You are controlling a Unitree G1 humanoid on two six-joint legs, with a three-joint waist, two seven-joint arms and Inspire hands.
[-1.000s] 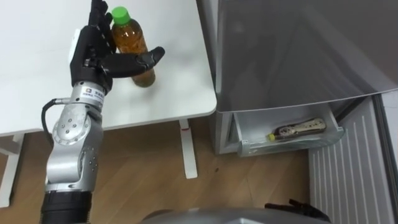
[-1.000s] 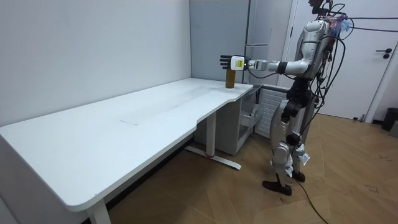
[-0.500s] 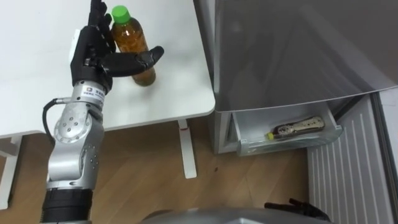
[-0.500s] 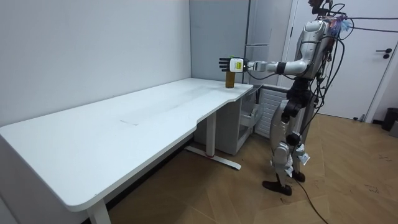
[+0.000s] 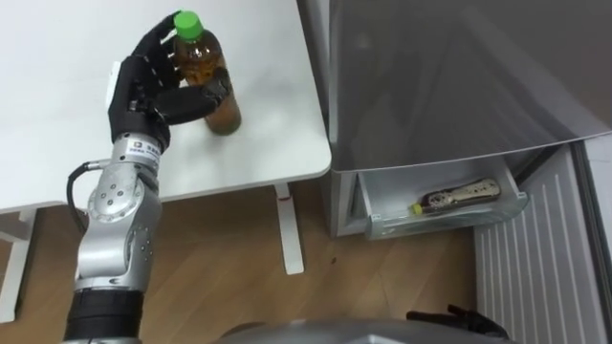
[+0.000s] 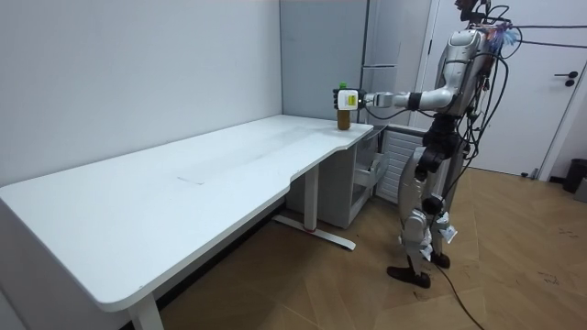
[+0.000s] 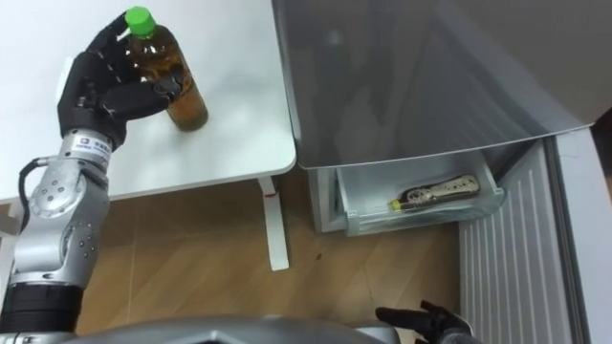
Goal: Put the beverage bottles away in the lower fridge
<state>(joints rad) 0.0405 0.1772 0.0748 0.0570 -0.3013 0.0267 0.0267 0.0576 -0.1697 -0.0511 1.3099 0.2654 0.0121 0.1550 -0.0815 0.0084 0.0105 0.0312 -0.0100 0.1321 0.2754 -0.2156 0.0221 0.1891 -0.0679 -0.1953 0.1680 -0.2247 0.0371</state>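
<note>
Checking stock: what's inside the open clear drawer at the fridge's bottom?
One yellow-capped bottle lies on its side in the clear plastic drawer; the whole bottle is in plain view.

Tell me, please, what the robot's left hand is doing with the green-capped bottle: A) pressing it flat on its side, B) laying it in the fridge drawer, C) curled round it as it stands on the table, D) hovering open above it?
C: the left hand has fingers and thumb wrapped round the bottle, which stands upright on the white table.
</note>
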